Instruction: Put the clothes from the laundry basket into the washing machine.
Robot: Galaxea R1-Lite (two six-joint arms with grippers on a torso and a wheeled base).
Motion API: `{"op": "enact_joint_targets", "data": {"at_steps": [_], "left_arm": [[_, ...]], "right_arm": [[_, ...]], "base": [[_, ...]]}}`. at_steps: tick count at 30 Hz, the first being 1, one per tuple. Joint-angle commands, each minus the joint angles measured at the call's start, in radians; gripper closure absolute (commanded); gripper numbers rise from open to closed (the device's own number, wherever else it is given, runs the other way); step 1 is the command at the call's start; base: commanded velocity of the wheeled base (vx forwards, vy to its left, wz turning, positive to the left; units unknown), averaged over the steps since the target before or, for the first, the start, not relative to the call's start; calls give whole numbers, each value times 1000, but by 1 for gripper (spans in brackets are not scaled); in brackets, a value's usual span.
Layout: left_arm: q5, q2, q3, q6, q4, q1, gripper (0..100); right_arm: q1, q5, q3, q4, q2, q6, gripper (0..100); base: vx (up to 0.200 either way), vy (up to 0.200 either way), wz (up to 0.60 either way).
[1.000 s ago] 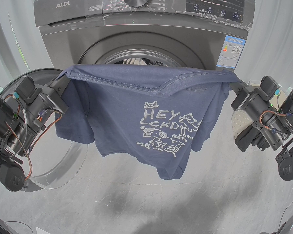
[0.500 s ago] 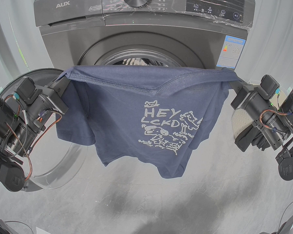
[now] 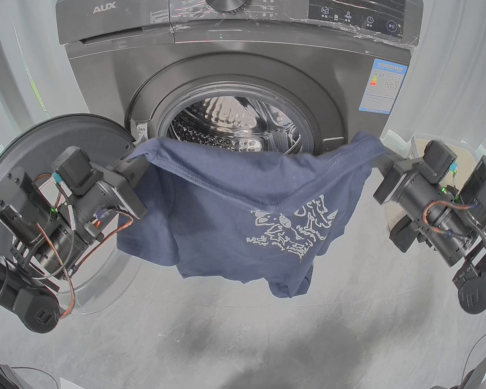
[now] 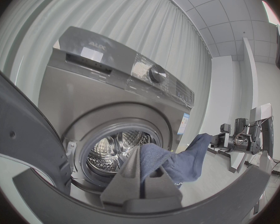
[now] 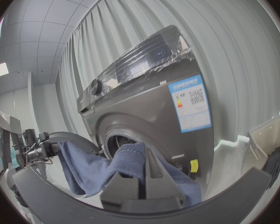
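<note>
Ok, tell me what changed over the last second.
The left gripper and right gripper came down, the left also moving inward. This lowered the navy T-shirt held between them and uncovered most of the drum opening. Both stay shut on its corners; the washing machine and its open door have not moved.

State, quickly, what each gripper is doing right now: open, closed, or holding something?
Left gripper: closed, holding one end of the navy T-shirt.
Right gripper: closed, holding the other end of the navy T-shirt.
</note>
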Motion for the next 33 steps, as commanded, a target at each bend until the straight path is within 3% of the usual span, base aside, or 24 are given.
{"op": "enact_joint_targets", "data": {"at_steps": [1,7,10,11,16,33], "left_arm": [[4,57,-3,10,-1,-49,100],[24,51,-33,10,-1,-92,100],[24,42,-49,8,-1,-103,100],[24,36,-52,8,-1,-104,100],[21,-4,-58,8,-1,-119,100],[12,-66,-67,5,-1,-161,100]], "right_arm": [[57,0,60,-3,34,2,100],[148,-2,23,-1,178,7,100],[232,-2,11,-9,246,8,100],[260,-2,15,-12,278,10,0],[342,-2,0,-35,376,16,0],[329,1,-289,-38,717,2,0]], "base": [[0,0,0],[0,0,0],[0,0,0],[0,0,0],[0,0,0],[0,0,0]]}}
